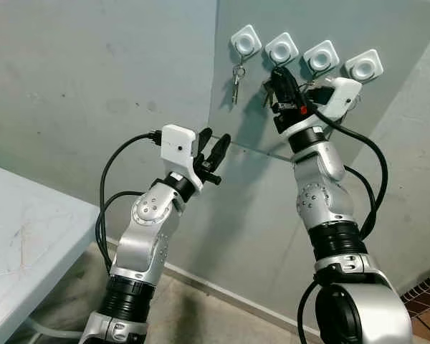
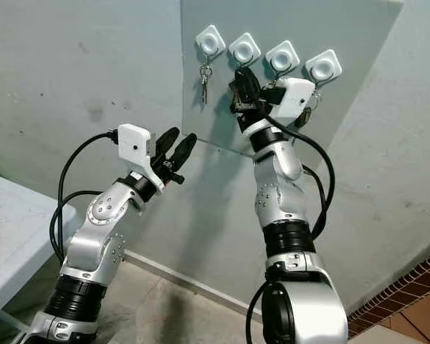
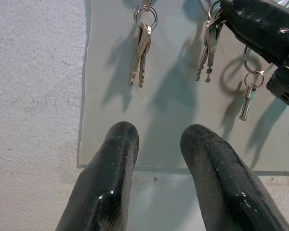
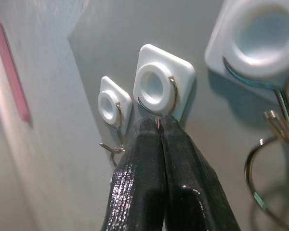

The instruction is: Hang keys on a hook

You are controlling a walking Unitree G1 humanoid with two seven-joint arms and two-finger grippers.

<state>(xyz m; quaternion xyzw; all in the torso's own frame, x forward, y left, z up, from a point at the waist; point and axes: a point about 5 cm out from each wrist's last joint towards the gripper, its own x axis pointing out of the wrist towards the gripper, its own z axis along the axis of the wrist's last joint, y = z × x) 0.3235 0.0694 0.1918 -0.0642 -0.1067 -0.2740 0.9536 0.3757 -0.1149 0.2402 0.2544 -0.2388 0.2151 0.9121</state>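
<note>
A grey rectangular panel [image 1: 344, 136] is fixed to the pale grey wall, and a row of four white square plastic hooks runs along its upper part. Counting from the panel's left edge, the first white hook [image 1: 246, 41] carries a silver key bunch on a ring [image 1: 238, 82] that hangs free below it. The second white hook [image 4: 160, 87] is where the right gripper [image 4: 159, 126] is at work: its two black fingers are pressed together with no gap, pinching the wire ring of a second silver key set [image 3: 206, 50] right under that hook. The ring hangs from the hook's metal wire, and the keys dangle below the fingertips against the panel. The third white hook [image 1: 321, 56] holds a ring with a single silver key [image 3: 247, 96], and the fourth white hook [image 1: 363, 67] sits nearest the panel's right edge, just above the right arm's white wrist camera box [image 1: 341, 94].

The left gripper [image 1: 213, 145] is raised near the panel's lower left corner, well below the hooks. Its fingers are parted with a clear gap between them and hold nothing. A white table top [image 1: 21, 244] stands to the left of the panel, well apart from it.
</note>
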